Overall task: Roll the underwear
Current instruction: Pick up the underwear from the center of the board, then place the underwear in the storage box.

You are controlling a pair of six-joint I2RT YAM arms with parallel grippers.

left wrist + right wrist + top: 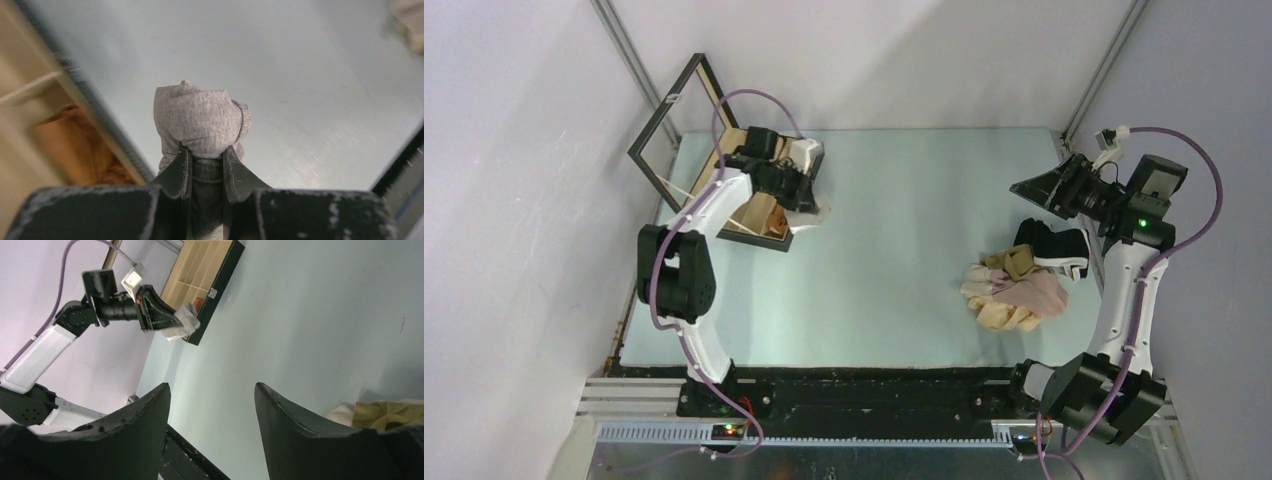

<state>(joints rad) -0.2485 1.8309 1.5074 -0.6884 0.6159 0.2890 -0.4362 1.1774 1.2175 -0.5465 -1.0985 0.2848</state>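
Observation:
My left gripper (207,148) is shut on a rolled grey underwear (197,120) and holds it above the mat, just beside the box's black edge (95,112). From above, that gripper (805,183) hangs at the box's right side. The right wrist view shows the roll (184,323) in the left fingers. A rust-brown underwear (75,145) lies in a box compartment. More underwear sits in a pile at the right: beige (1004,312), pale pink (1042,292) and black with white trim (1056,246). Raised above that pile, my right gripper (211,386) is open and holds nothing.
The black-framed wooden box with compartments (746,228) stands at the far left, its lid (669,125) leaning open against the wall. A pale green mat (894,260) covers the table. An olive cloth (1016,262) lies on the pile. Walls close in both sides.

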